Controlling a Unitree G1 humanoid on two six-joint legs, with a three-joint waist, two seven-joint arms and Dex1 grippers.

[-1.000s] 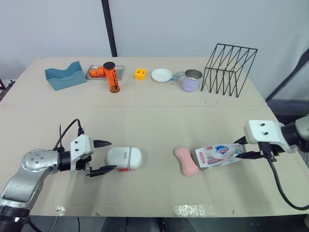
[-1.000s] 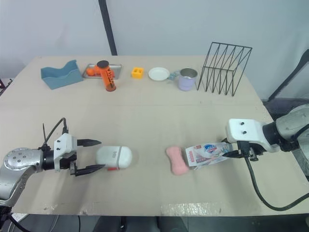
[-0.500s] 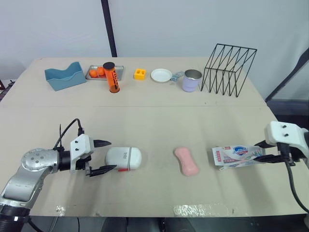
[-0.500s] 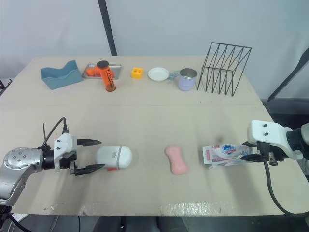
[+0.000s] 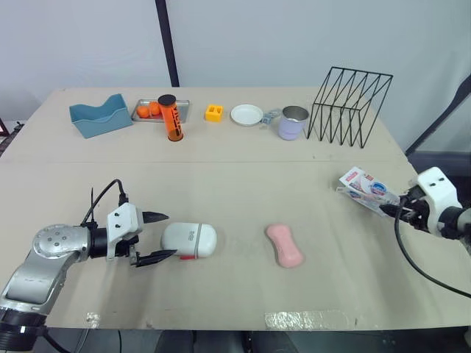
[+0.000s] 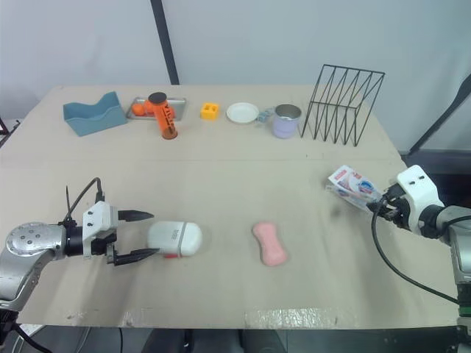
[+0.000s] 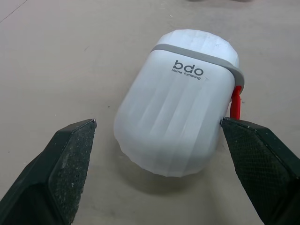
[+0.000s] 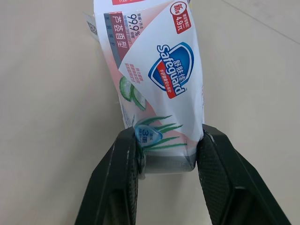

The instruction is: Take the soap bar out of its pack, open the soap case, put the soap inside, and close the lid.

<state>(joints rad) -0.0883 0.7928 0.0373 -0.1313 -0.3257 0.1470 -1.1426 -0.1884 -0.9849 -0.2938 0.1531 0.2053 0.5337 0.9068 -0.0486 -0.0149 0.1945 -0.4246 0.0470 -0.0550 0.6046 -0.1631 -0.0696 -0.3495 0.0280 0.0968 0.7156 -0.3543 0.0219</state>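
The pink soap bar (image 5: 284, 245) lies bare on the table, right of centre. To its left the white soap case (image 5: 188, 240) lies shut, with a grey band and a red clasp. My left gripper (image 5: 171, 235) is open, its fingertips either side of the case's (image 7: 178, 112) near end without touching it. At the table's right edge my right gripper (image 5: 390, 209) holds the empty soap pack (image 5: 366, 187) tilted up off the table. In the right wrist view both fingers press the pack's (image 8: 159, 70) lower end.
Along the far edge stand a blue holder (image 5: 99, 114), a metal tray (image 5: 184, 103) with orange pieces, an orange bottle (image 5: 171, 118), a yellow block (image 5: 214, 112), a white dish (image 5: 246, 115), a mug (image 5: 293, 122) and a black wire rack (image 5: 349, 107).
My right gripper has pulled the pack off the soap, carrying it right and then back to the table's right edge. The soap stayed put. The left arm has not moved.
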